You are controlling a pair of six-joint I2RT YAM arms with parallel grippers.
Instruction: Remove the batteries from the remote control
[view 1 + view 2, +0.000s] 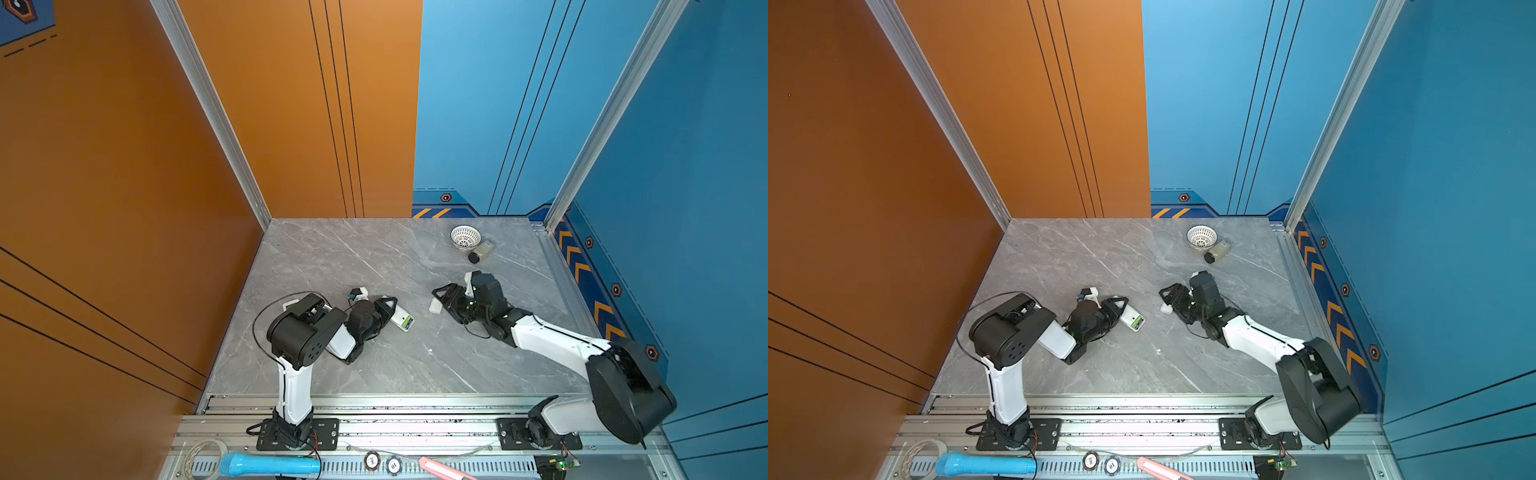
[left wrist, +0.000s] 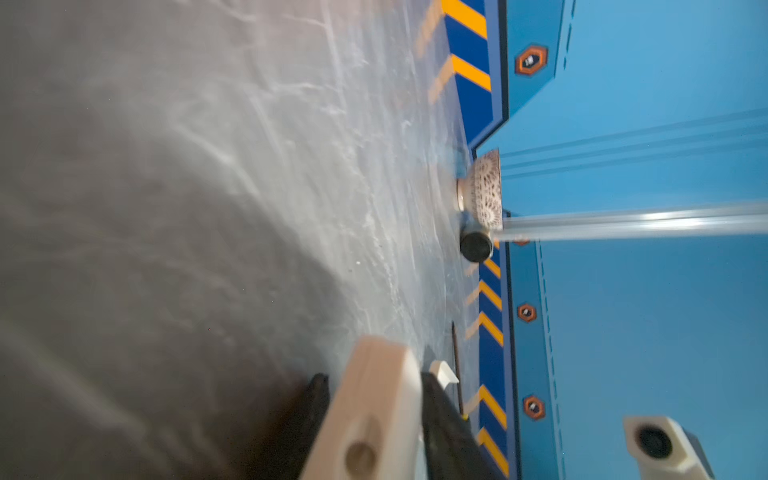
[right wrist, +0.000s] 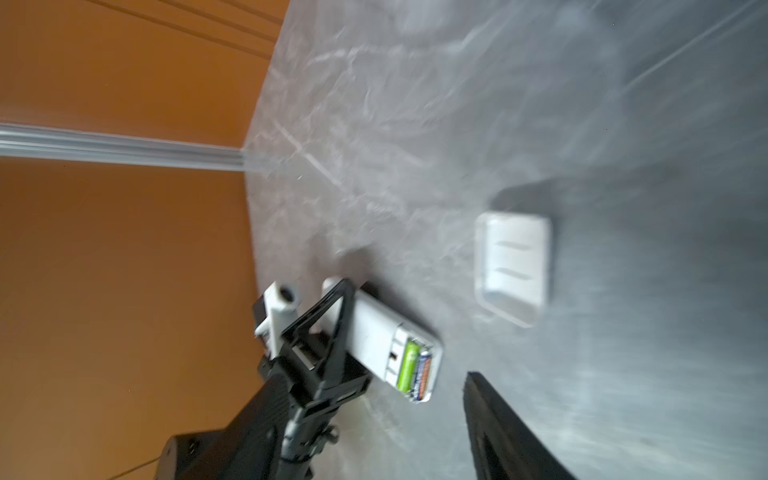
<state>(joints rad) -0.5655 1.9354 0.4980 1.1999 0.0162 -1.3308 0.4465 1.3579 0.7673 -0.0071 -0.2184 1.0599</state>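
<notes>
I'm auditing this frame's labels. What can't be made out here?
Remote, rear end: both top views and right wrist view, left gripper covers it.
Batteries: top views, too small to count; right wrist view, blurred.
Left gripper's hold on the remote: left wrist view, blurred and cut off.
Right gripper: right wrist view shows one finger; the edge cuts the other.
</notes>
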